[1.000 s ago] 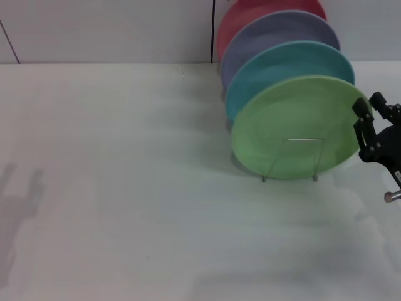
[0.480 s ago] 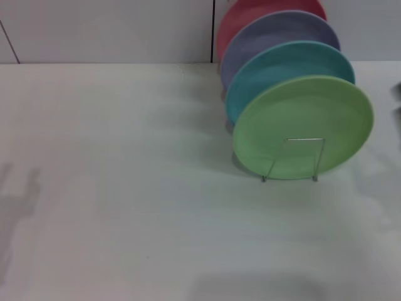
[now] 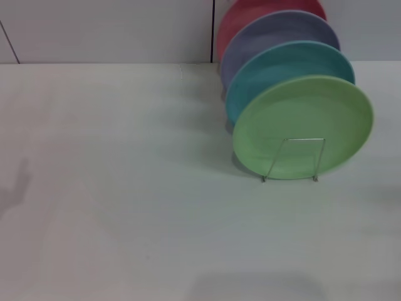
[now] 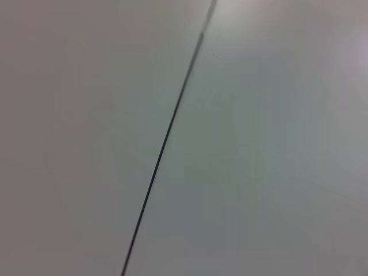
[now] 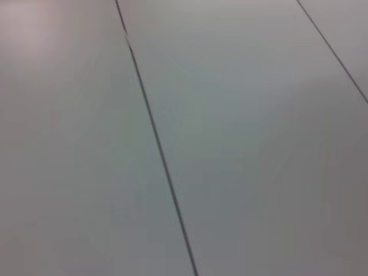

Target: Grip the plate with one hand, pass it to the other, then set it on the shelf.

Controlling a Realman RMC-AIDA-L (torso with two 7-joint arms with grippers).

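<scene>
The pale green plate [image 3: 304,122] stands on edge in the front slot of the silver wire shelf [image 3: 294,160], at the right of the head view. Behind it stand a turquoise-blue plate [image 3: 282,63], a lavender plate [image 3: 269,34] and a red plate [image 3: 244,12]. No gripper shows in the head view. Both wrist views show only plain grey-white panels with a dark seam [image 4: 167,138] [image 5: 155,138], and no fingers.
The white table [image 3: 125,188] spreads to the left and front of the shelf. A white wall [image 3: 106,28] with a dark vertical seam stands behind the table.
The black right gripper stood at the green plate's right edge one second ago; it has drawn away out of the head view. The plate has stayed in the shelf.
</scene>
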